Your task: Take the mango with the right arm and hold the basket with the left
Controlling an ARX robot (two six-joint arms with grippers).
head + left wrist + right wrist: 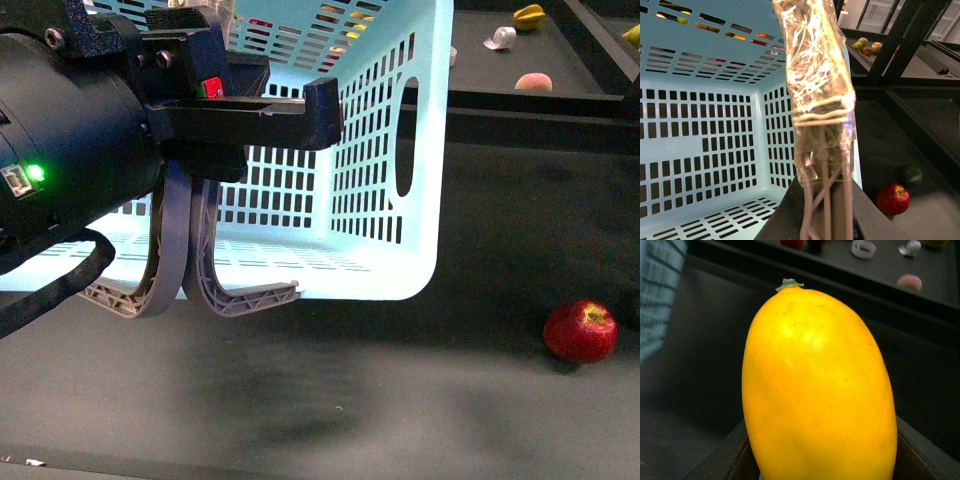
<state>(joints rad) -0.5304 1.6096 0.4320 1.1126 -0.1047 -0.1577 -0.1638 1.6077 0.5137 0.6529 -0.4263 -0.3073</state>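
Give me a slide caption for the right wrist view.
Right hand grips a golden-yellow mango; turquoise basket blurred in the background.

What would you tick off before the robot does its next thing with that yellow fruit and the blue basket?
1. Grip on the mango: ok, the right gripper has a finger on either side of it.
2. Hold on the basket: ok, the left gripper looks shut on its handles.
3. Room in the basket: ok, the part of its floor that shows is bare.
4. Where the mango is relative to the basket: cannot tell, the right arm is out of the front view.
5. The red apple: ok, it lies on the table, apart from the basket.
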